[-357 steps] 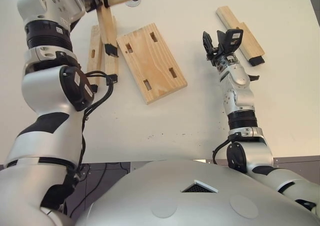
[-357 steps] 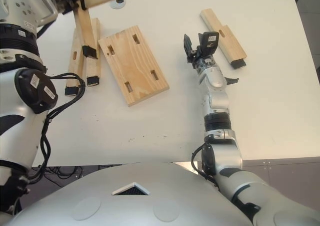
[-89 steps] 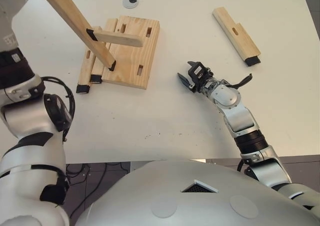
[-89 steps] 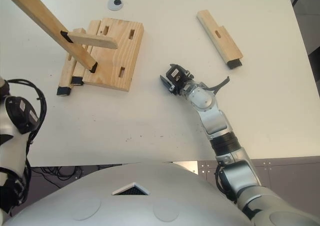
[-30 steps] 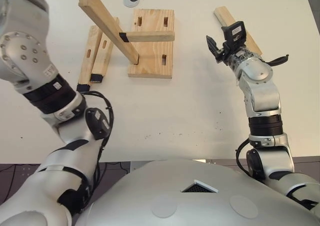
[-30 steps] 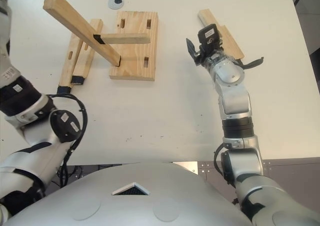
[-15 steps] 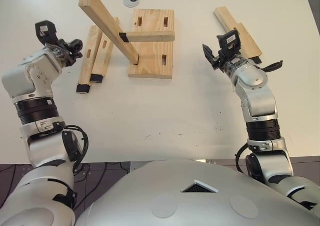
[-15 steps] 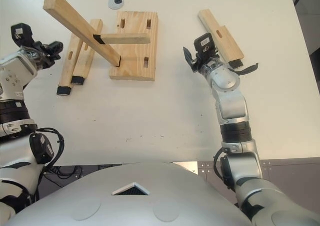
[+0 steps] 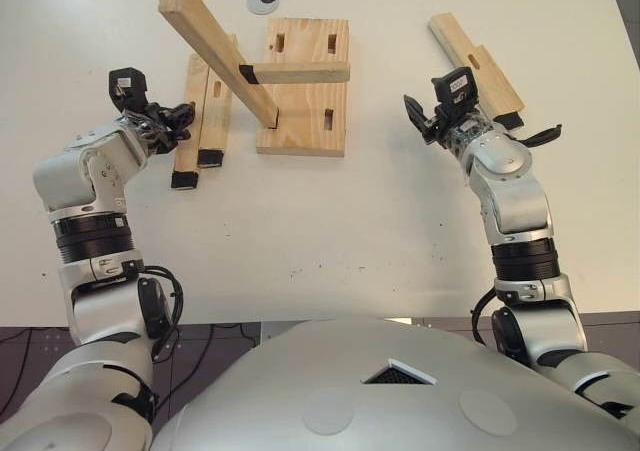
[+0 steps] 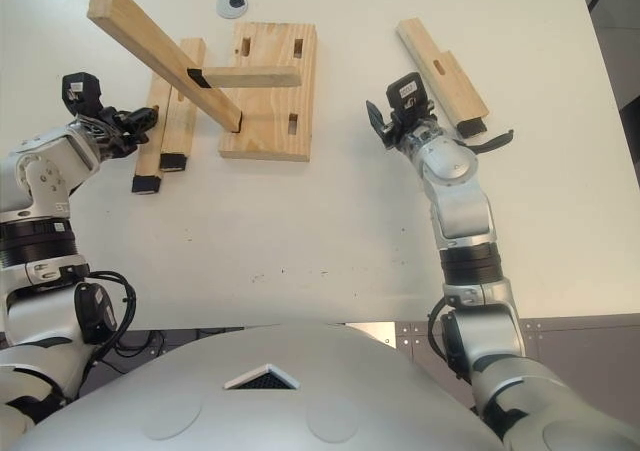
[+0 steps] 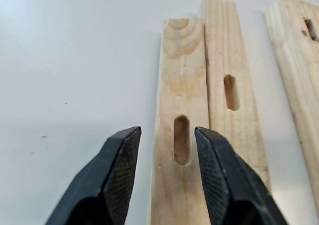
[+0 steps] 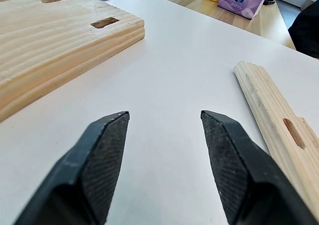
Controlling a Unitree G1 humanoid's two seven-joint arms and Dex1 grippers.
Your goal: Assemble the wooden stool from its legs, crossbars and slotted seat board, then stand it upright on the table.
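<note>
Seat board (image 9: 300,136) lies flat at upper centre of the head view. 1 leg (image 9: 210,41) slants up out of it, a crossbar (image 9: 300,72) jutting from its side. Left gripper (image 9: 180,118) hovers at centre left, fingers parted and empty, right at 2 flat legs (image 9: 208,121). Right gripper (image 9: 425,121), spread wide and empty, hangs at upper right near the slotted leg pieces (image 9: 478,66).

The table (image 9: 330,221) is white with faint dark specks, the seat board (image 9: 305,121) at 12 o'clock and legs (image 9: 190,121) at 10 o'clock show pale straight-grained pine with darker slots and black end caps (image 9: 184,180), and the left gripper (image 11: 167,132) and right gripper (image 12: 164,115) are black with cross-hatched pads.
</note>
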